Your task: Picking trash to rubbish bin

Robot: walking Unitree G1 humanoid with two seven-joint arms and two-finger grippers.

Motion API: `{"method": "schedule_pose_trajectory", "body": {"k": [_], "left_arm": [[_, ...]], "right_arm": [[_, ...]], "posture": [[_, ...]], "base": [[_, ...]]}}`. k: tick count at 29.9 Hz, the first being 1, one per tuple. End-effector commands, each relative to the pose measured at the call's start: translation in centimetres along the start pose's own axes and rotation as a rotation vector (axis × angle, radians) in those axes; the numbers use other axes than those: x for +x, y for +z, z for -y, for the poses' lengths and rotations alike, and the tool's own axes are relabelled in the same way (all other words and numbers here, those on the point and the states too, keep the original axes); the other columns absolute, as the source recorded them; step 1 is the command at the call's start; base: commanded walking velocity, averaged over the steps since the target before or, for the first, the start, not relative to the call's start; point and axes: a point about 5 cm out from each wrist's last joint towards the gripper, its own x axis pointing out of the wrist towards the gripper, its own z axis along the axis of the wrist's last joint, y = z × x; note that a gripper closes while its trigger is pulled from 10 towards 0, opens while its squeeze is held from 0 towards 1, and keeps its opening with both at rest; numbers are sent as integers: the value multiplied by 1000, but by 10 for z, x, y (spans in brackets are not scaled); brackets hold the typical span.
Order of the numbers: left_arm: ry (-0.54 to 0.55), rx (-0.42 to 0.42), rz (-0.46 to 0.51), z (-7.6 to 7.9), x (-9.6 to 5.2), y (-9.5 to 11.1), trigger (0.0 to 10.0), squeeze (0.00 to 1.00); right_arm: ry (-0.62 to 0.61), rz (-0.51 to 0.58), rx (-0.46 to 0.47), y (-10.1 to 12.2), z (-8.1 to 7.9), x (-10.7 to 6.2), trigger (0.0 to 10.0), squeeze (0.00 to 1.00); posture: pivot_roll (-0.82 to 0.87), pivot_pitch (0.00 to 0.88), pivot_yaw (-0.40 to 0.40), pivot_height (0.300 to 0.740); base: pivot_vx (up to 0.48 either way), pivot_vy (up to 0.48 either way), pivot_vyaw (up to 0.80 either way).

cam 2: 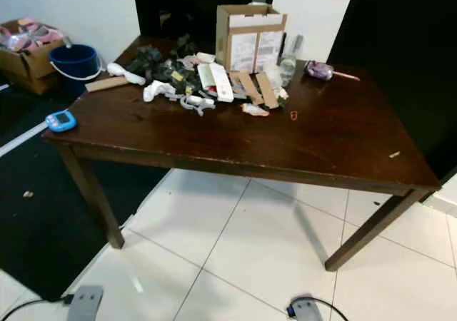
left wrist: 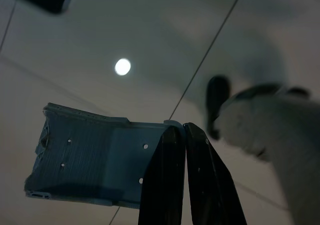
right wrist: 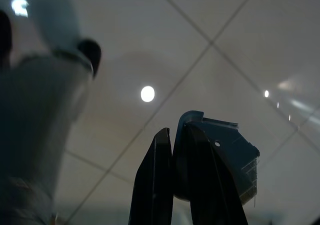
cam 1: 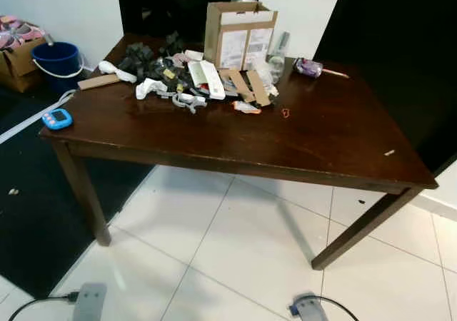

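White floor tiles (cam 1: 235,242) are gleaming under a dark wooden table (cam 1: 321,132), where trash (cam 1: 193,82) is lying heaped near a cardboard box (cam 1: 239,34). Both arms are hanging low: left gripper (left wrist: 184,135) and right gripper (right wrist: 172,137), jaws together.

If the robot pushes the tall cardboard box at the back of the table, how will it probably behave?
The cardboard box stands upright, taller than it is wide, with its top open, so a push high up would probably tip it rather than slide it. It looks like thin cardboard, likely light and easily dented. The clutter at its foot may block sliding.
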Motion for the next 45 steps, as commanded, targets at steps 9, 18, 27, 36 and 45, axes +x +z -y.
{"method": "schedule_pose_trajectory", "body": {"k": [9, 18, 27, 36, 45], "left_arm": [[58, -11, -18, 9, 3, -1, 10000, 0], [13, 31, -38, 24, 3, -8, 10000, 0], [-18, 20, -53, 31, 2, -16, 10000, 0], [-44, 77, -72, 40, 1, -22, 10000, 0], [-57, 125, -84, 42, 1, -25, 10000, 0]], "right_arm": [[16, 58, -132, 31, -2, 0, 10000, 0], [31, 17, -129, 14, -9, 1, 10000, 0], [34, -55, -127, -15, -8, -1, 10000, 0], [44, -54, -129, -17, -7, -1, 10000, 0], [57, -44, -67, -17, -10, -1, 10000, 0]], "posture": [[246, 0, -92, 740], [213, 0, -66, 740], [197, 0, -63, 740], [187, 0, -62, 740], [188, 0, -57, 740]], "base": [[0, 0, 0], [0, 0, 0], [0, 0, 0], [0, 0, 0], [0, 0, 0]]}}
